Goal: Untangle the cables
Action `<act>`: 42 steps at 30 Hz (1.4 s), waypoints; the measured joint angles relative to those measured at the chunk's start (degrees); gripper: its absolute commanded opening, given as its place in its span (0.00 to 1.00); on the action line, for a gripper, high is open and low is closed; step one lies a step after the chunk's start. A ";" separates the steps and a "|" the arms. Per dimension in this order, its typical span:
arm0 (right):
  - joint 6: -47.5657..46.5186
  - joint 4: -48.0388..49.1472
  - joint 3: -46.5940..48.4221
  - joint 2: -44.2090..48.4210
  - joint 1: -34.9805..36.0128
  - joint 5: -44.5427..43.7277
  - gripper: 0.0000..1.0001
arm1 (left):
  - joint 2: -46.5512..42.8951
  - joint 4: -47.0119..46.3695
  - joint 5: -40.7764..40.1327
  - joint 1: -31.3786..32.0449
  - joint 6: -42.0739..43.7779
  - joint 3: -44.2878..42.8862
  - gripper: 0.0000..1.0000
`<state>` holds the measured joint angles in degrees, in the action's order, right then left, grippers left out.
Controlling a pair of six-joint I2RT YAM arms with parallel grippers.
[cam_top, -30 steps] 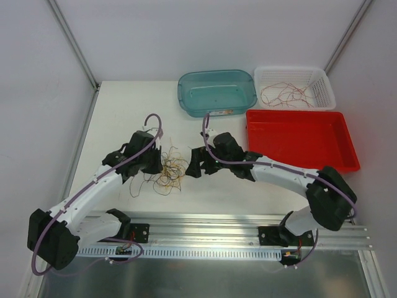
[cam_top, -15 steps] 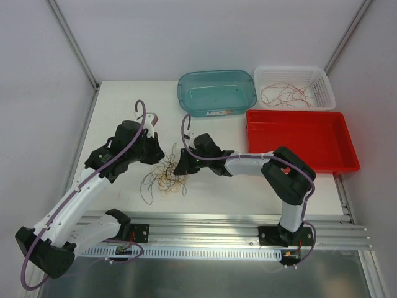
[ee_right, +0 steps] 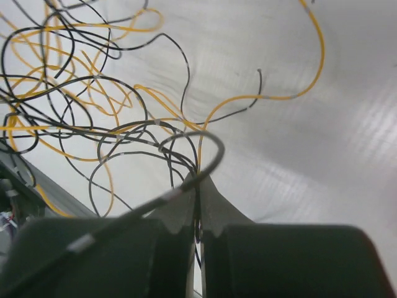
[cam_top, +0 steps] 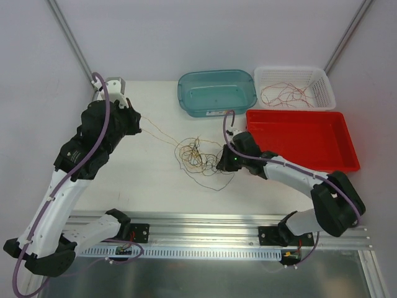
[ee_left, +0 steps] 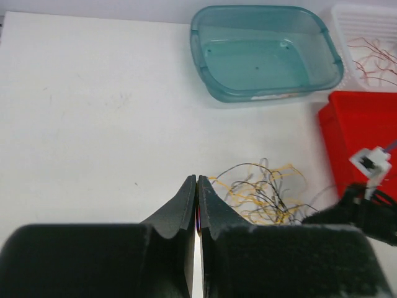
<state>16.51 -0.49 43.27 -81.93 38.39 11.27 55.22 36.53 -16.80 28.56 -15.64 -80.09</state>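
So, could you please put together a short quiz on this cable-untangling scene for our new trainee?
1. Which container holds red-brown cables? A teal tub, B white basket, C red tray.
2. True or false: the right gripper is shut on dark cables from the tangle.
3. Fill in: a taut strand runs from the tangle to the ____ gripper.
Key: 1 B; 2 true; 3 left, meaning the left gripper, also shut.
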 measured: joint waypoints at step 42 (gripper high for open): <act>-5.42 -11.37 27.52 -25.99 11.50 -11.52 0.13 | -4.63 6.03 7.76 0.02 -3.82 8.94 0.00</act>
<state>11.09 -11.86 70.78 -107.92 49.89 -0.25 50.59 42.57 -9.04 28.58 -19.46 -71.16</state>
